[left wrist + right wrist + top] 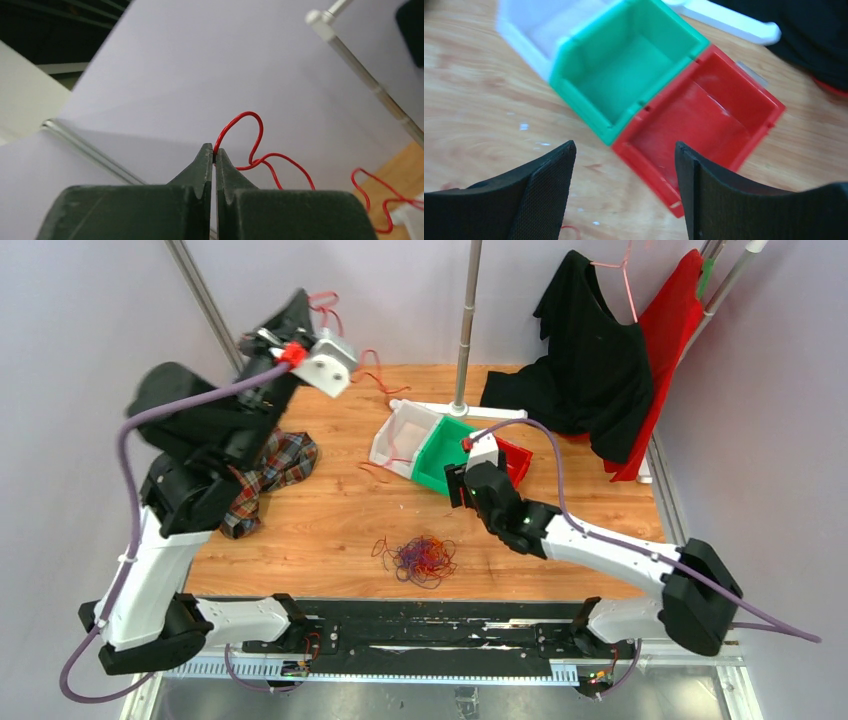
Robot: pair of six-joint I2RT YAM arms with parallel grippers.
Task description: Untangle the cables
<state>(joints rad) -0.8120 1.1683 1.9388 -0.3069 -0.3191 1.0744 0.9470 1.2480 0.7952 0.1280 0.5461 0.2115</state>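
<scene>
Cables point(425, 558): wiry clump on table point(330, 530), near front edge. Left gripper point(215, 150): clamped on one red wire point(255, 135), held high, probably to pull strand clear. Right gripper point(624, 150): jaws wide, empty, above red bin point(694, 120).

Our left arm point(160, 570) rears up from its base at the near edge, elbow bent, the wrist high over the far left of the table. There our left gripper point(214, 150) has its fingertips pinched together on a red cable point(250, 125) (the one thing we hold). Our right arm point(610, 545) lies low, reaching forward and inward from its base. Our right gripper point(625, 150) tilts downward, jaws spread wide and empty.
</scene>
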